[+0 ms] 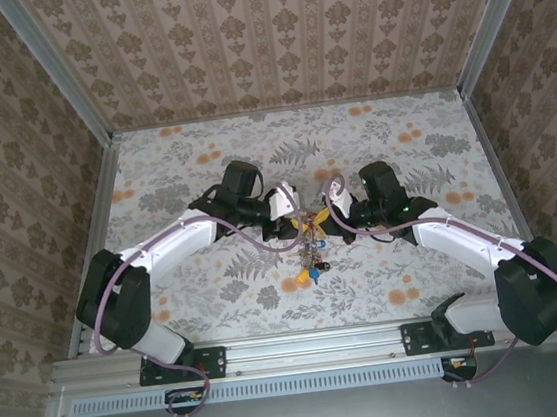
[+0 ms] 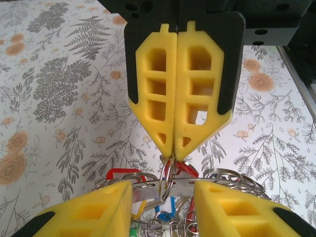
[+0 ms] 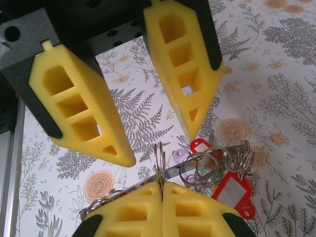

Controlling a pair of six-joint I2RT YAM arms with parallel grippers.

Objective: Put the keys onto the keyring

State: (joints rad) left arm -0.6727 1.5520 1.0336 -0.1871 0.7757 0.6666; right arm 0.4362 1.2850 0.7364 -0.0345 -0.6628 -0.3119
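The right gripper (image 2: pixel 174 150) reaches in from above, its yellow fingers pressed together on a metal keyring (image 2: pixel 166 177). The left gripper (image 2: pixel 162 195) stands parted at the bottom edge, with red- and blue-tagged keys (image 2: pixel 118 172) between its fingers.

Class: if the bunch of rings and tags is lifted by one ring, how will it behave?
The bunch is loosely linked rings, so it would probably dangle and swing, not stay stiff. The thin metal ring in the shut right pincer looks smooth; it may slip or twist. The red tag looks plastic, likely light.
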